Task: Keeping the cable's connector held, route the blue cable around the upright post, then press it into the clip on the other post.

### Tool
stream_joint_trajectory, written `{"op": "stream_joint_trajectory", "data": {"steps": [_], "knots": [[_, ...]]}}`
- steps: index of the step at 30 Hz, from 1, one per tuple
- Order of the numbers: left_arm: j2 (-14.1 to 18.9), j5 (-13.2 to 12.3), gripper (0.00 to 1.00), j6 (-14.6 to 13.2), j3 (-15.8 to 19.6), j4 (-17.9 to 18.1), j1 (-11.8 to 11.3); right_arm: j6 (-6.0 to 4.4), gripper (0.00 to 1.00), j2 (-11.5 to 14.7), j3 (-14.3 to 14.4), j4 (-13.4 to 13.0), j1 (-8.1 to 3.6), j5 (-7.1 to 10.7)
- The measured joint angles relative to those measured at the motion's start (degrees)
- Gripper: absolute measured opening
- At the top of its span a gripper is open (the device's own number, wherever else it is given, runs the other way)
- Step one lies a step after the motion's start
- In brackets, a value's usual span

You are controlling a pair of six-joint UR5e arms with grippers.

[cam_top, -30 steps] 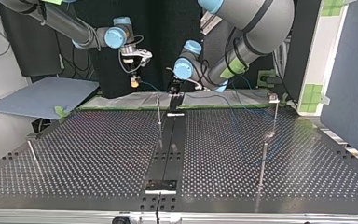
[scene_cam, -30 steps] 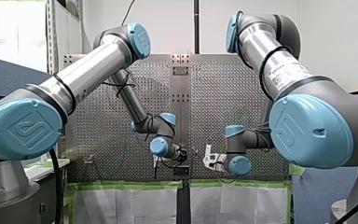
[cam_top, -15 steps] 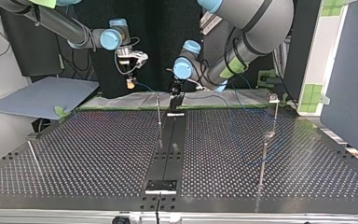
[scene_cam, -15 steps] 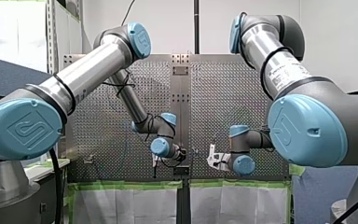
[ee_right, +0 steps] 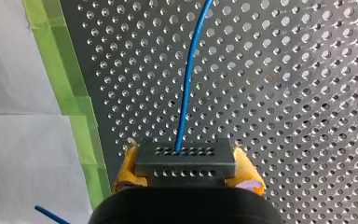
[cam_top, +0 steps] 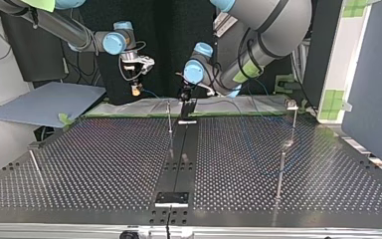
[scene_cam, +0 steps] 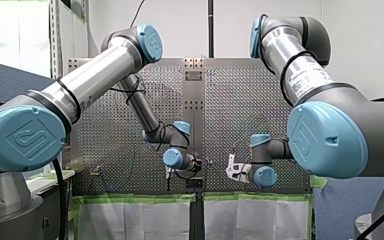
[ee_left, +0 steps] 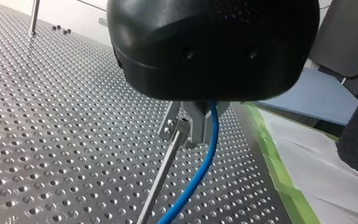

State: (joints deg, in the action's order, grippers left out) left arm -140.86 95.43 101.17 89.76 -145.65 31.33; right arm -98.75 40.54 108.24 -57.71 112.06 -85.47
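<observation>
Blue cable (ee_right: 187, 93) leaves the connector (ee_right: 185, 156) clamped in my right hand (ee_right: 186, 167); my left hand (ee_left: 197, 133) holds the cable.

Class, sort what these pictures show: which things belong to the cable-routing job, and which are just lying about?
Belongs to the job: blue cable; connector; right gripper; left gripper; middle post; post with a clip-like top.

Just lying about: grey board; green tape; leaning rod.
</observation>
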Motion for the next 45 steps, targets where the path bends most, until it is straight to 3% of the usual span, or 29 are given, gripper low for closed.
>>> {"op": "stream_joint_trajectory", "data": {"steps": [7, 13, 25, 33, 45], "knots": [[-0.97, -0.13, 0.00, 2.11, 0.01, 1.58, 0.15, -0.16, 0.00, -0.03, 0.01, 0.11, -0.38, 0.34], [-3.14, 0.60, 0.00, 1.81, -0.01, 3.22, -0.02, -0.20, 0.00, -0.46, -0.01, 0.16, -0.59, 0.79], [-3.47, 1.00, 0.00, 3.15, 0.01, 5.44, -0.82, -0.21, 0.00, -1.78, -1.22, 1.39, -1.33, 1.17], [-3.49, -0.64, 0.00, 5.54, 0.00, 6.57, -1.41, -0.37, 0.00, -1.81, -2.98, 3.86, -2.19, 1.17], [-3.49, -3.59, 0.00, 8.85, 0.01, 7.77, -2.33, -0.47, 0.00, -1.83, -3.61, 4.26, -2.84, 1.12]]}}
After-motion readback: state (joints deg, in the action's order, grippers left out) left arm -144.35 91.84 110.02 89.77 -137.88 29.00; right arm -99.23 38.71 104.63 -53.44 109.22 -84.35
